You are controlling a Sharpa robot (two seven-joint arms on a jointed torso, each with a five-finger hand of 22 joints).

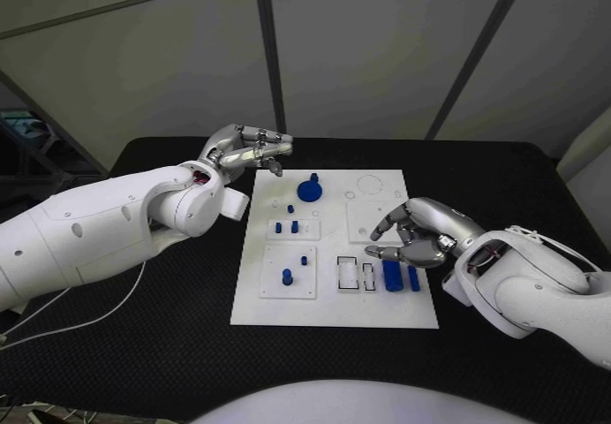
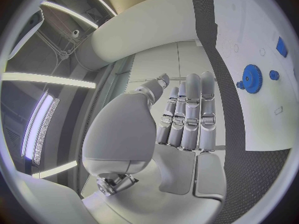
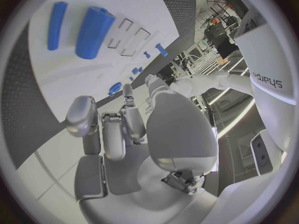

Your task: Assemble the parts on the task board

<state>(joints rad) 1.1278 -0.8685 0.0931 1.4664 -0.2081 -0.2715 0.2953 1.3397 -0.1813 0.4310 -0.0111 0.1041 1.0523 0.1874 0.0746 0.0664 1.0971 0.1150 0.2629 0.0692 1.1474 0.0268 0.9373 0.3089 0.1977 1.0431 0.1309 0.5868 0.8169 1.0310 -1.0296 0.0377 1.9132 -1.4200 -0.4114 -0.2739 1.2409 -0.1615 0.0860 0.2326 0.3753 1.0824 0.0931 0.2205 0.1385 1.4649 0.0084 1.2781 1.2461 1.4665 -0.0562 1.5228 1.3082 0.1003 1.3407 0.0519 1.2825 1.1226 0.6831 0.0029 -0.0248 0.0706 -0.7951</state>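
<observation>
The left hand (image 1: 251, 147) hovers off the white board's (image 1: 335, 314) far left corner, fingers curled inward, nothing in them. On the board, moving rightward: a small blue peg (image 1: 288, 277) stands in a square plate near the left edge, a blue gear (image 1: 310, 188) sits toward the far side, and two blue bars (image 1: 400, 276) lie near the right edge. The right hand (image 1: 415, 237) hangs high above those bars, fingers bent but apart, holding nothing.
</observation>
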